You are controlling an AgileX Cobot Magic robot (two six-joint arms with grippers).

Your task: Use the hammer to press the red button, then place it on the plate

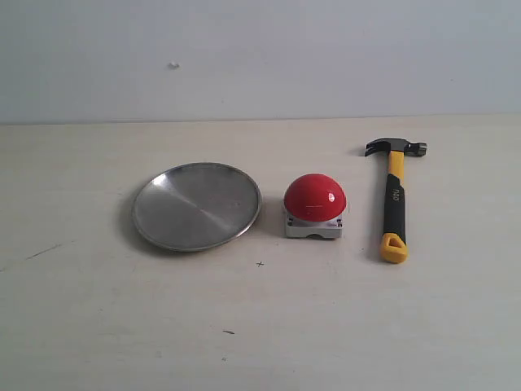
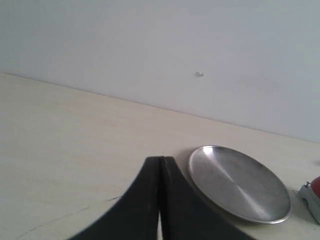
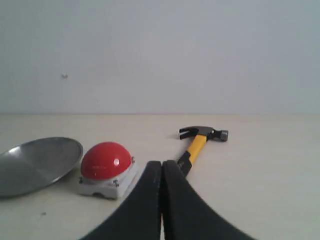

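The hammer (image 1: 395, 198) lies flat on the table at the right, dark head toward the wall, yellow loop toward the front. The red button (image 1: 314, 197) on its grey base sits in the middle. The silver plate (image 1: 196, 205) lies to its left, with nothing on it. No arm shows in the exterior view. In the left wrist view my left gripper (image 2: 159, 161) is shut and holds nothing, with the plate (image 2: 239, 183) just beyond it. In the right wrist view my right gripper (image 3: 161, 164) is shut and bare, in front of the hammer (image 3: 198, 145), the button (image 3: 106, 161) and the plate (image 3: 37, 164).
The pale tabletop (image 1: 260, 326) carries small dark marks near the front. A plain light wall (image 1: 260, 57) stands at the table's far edge. Only the button's edge (image 2: 311, 196) shows in the left wrist view.
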